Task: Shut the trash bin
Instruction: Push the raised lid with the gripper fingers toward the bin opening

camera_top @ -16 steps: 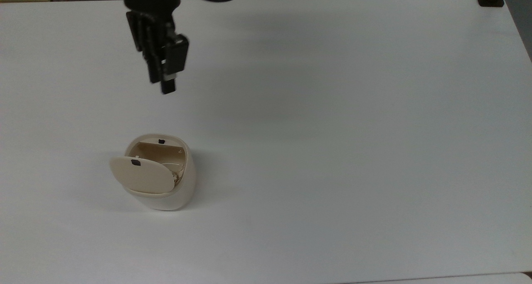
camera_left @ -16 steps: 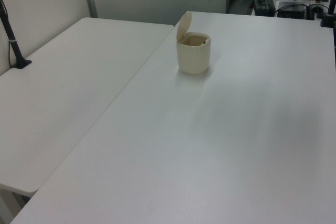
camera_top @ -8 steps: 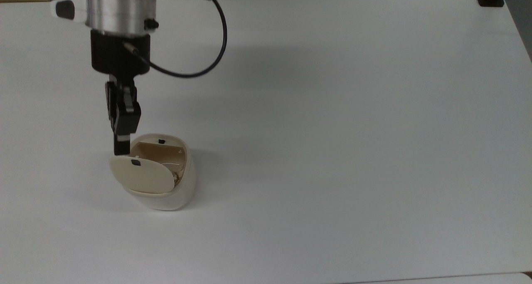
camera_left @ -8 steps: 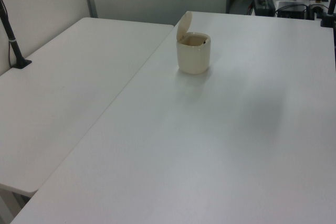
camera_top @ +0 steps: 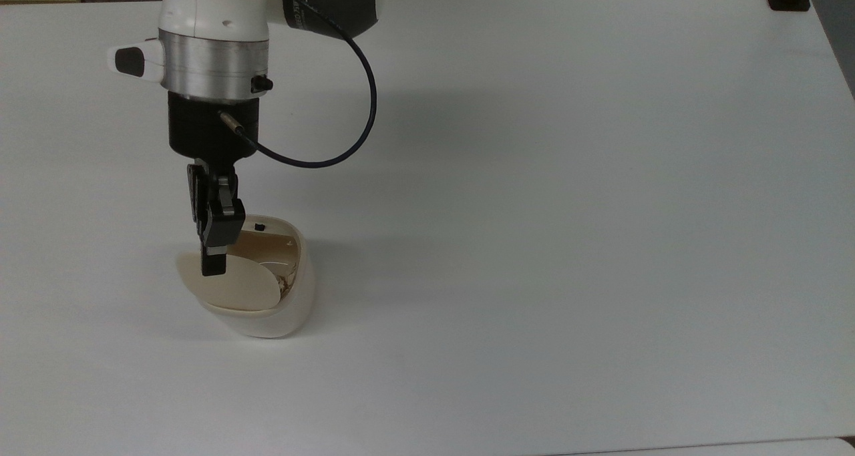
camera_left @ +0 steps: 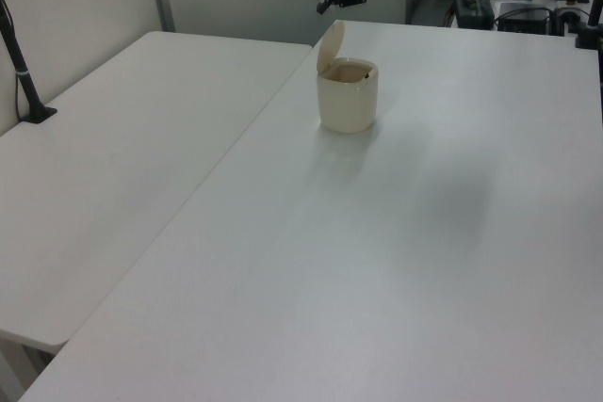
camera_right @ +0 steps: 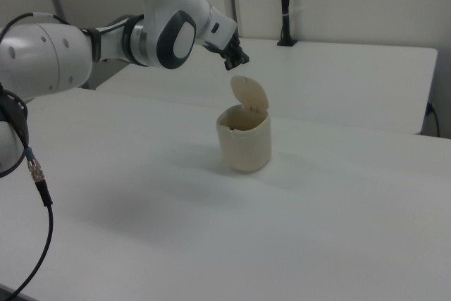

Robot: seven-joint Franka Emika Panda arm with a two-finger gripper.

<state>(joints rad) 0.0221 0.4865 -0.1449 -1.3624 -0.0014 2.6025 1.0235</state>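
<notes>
While the trash bin [camera_top: 267, 296] stands on the white tabletop [camera_top: 568, 209] toward the top view's left, its hinged lid [camera_right: 250, 94] is seen raised upright, so the tan inside is exposed. The tool [camera_right: 231, 58] is held above the lid's upper edge, apart from it; whether it is released or clenched cannot be told.

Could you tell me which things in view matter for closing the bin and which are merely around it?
Belongs to the job:
- the trash bin, standing on the table
- its lid, hinged up and open
- the gripper, above the lid

Just around:
- the white table
- the black post on the neighbouring table
</notes>
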